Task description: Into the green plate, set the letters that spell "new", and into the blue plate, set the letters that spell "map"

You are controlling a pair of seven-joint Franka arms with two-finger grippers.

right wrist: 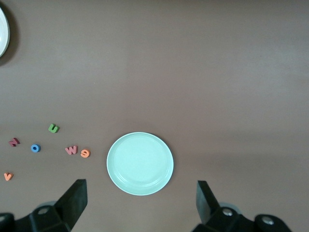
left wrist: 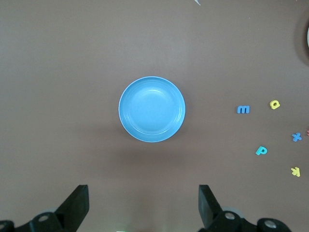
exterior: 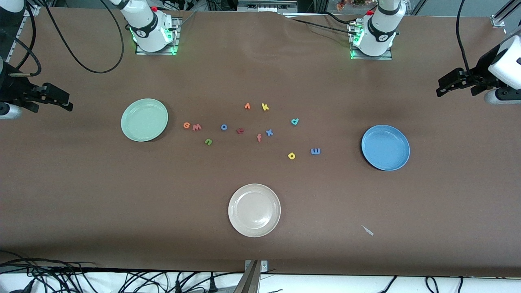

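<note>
The green plate lies toward the right arm's end of the table. Beside it sit the orange "e", the pinkish "w" and the green "n". Toward the left arm's end lies the blue plate. The blue "m", yellow "a" and teal "p" lie beside it. My left gripper hangs open high over its end of the table. My right gripper hangs open high over the other end. Both plates hold nothing.
A cream-white plate sits nearest the front camera. Other letters lie mid-table: orange "v", yellow "k", blue "o", dark red "t", orange "f", blue "x". A small white scrap lies near the front edge.
</note>
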